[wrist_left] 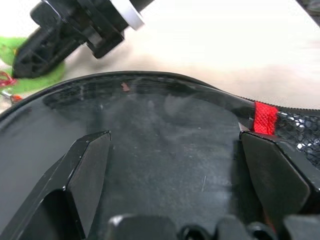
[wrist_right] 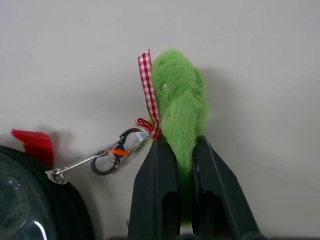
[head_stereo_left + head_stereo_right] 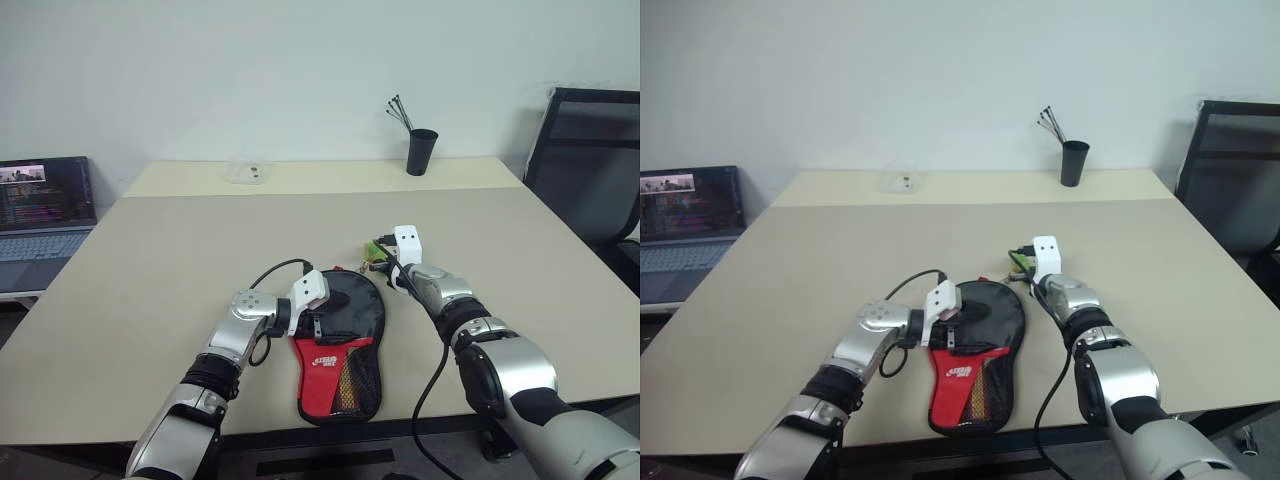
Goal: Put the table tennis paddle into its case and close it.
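The case (image 3: 326, 366) lies flat near the table's front edge, black top away from me, red logo panel and mesh pocket toward me. My left gripper (image 3: 320, 318) hovers low over the black top (image 1: 165, 110), open, with nothing between its fingers (image 1: 90, 165). My right gripper (image 2: 181, 145) is shut on the green fuzzy zip pull (image 2: 181, 95), which sits at the case's far right corner (image 3: 376, 262) with a red checked ribbon and a metal clip (image 2: 112, 152). The table tennis paddle is hidden.
A black cup (image 3: 421, 152) holding thin sticks stands at the back of the table (image 3: 180, 250), and a small clear box (image 3: 248, 172) lies at the back left. An open laptop (image 3: 40, 210) sits far left. A black chair (image 3: 590, 140) stands at the right.
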